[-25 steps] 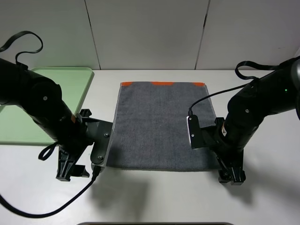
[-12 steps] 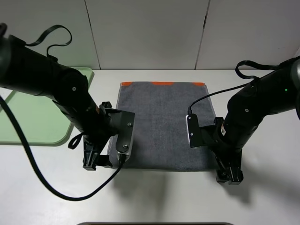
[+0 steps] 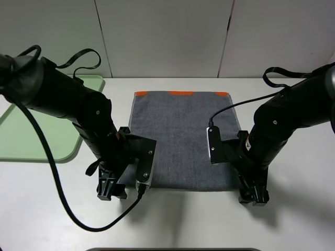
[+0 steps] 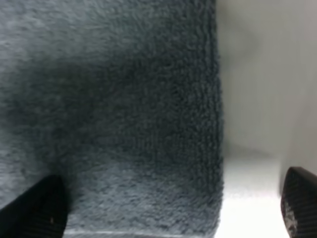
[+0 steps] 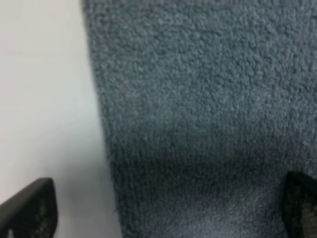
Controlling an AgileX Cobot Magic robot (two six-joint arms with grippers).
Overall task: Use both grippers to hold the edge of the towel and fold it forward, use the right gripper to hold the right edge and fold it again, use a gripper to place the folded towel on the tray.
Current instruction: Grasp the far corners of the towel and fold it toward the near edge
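Note:
The dark grey towel (image 3: pixel 180 136) lies flat mid-table, its orange band at the far end. Its plain near edge (image 3: pixel 183 187) faces the front. My left gripper (image 3: pixel 111 189) hangs open at the near left corner. In the left wrist view its fingertips (image 4: pixel 39 210) straddle the towel's near edge, and the gripper (image 4: pixel 168 215) holds nothing. My right gripper (image 3: pixel 254 196) stands open at the near right corner. The right wrist view shows that gripper (image 5: pixel 163 215) spanning the towel's near edge, also empty. The light green tray (image 3: pixel 15 141) sits at the far left.
Black cables loop from both arms; the left one trails over the tray and across the table in front (image 3: pixel 89 227). A white wall stands right behind the table. Bare white table (image 3: pixel 298 209) surrounds the towel.
My left arm has swung right, from beside the tray to the towel's near left corner. The right arm has shifted slightly toward the near right corner. Both grippers stayed open.

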